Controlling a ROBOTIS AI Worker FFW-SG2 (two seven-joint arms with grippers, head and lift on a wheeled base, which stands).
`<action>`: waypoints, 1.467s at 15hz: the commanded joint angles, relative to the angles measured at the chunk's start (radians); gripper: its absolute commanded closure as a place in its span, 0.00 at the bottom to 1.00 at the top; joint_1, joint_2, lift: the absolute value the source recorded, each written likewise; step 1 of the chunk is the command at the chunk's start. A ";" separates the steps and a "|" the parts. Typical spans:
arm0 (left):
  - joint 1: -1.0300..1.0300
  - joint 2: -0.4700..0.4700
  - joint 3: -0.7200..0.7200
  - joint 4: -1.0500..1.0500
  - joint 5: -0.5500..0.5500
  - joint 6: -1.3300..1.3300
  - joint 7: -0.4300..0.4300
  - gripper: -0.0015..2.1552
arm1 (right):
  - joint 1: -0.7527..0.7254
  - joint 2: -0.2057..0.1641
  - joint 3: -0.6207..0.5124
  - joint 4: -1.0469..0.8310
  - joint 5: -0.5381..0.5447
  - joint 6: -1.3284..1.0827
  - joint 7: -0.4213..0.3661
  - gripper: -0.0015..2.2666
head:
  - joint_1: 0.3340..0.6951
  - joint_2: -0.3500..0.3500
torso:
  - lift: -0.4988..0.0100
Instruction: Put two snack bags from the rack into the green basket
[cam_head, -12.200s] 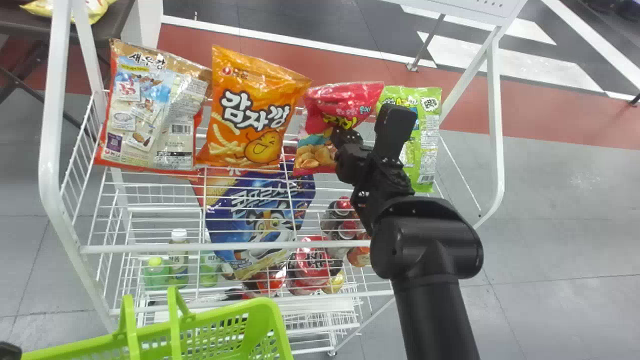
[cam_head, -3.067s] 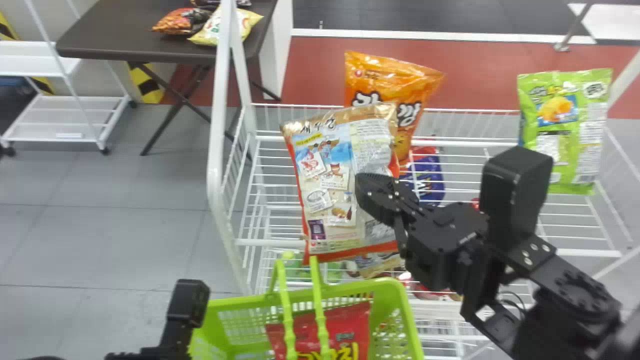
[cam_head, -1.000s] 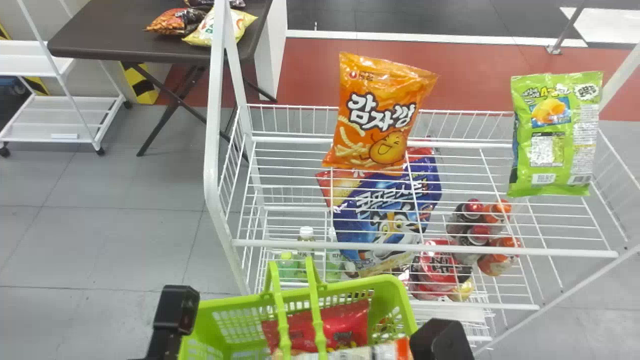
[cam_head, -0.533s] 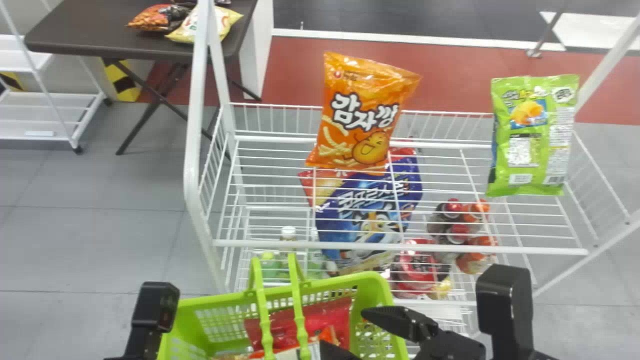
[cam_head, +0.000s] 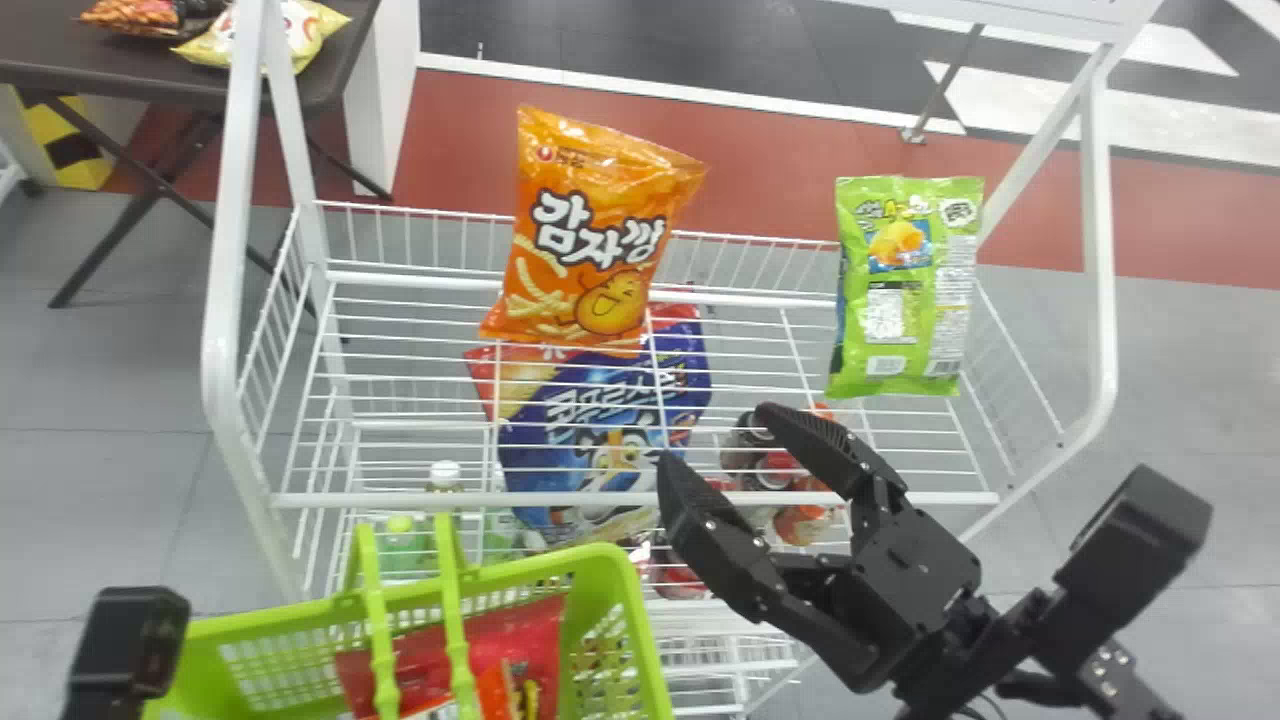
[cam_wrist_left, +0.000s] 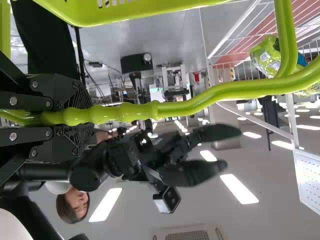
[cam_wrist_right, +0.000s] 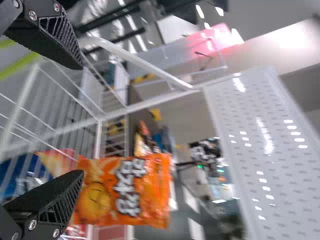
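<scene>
My right gripper (cam_head: 722, 437) has its two fingers spread wide with nothing between them, reaching over the front edge of the rack (cam_head: 320, 499), to the right of the basket (cam_head: 610, 560). My left gripper (cam_wrist_left: 80, 117) is clamped on the green handle (cam_wrist_left: 200, 105), holding the basket just off the rack's front edge, toward its left corner. Inside the basket I have a red bag (cam_head: 515, 640), and against it an orange-red packet (cam_head: 495, 690); that one is partly cut off and crossed by the handle, so I'd call it a second snack bag without swearing to it. If so, the count of two is met and I need only keep my right arm clear and the basket steady. Farther out, an orange bag (cam_head: 595, 230) stands at the rack's back edge, left of the middle, and a green bag (cam_head: 905, 285) near the back right corner; I judge both can stay.
</scene>
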 joint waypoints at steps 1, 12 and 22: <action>0.000 0.004 0.000 0.003 0.000 0.001 -0.005 0.49 | 0.039 0.029 0.055 0.045 0.086 -0.190 -0.076 0.03 | 1.00 0.08 | 0.97; 0.032 0.036 -0.017 0.025 -0.003 0.001 -0.022 0.49 | 0.176 0.072 0.119 0.091 0.224 -0.435 -0.263 0.03 | 1.00 0.00 | 0.97; 0.052 0.033 -0.040 0.029 -0.022 0.001 -0.035 0.49 | 0.230 0.079 0.108 0.093 0.224 -0.502 -0.266 0.03 | 1.00 0.00 | 0.97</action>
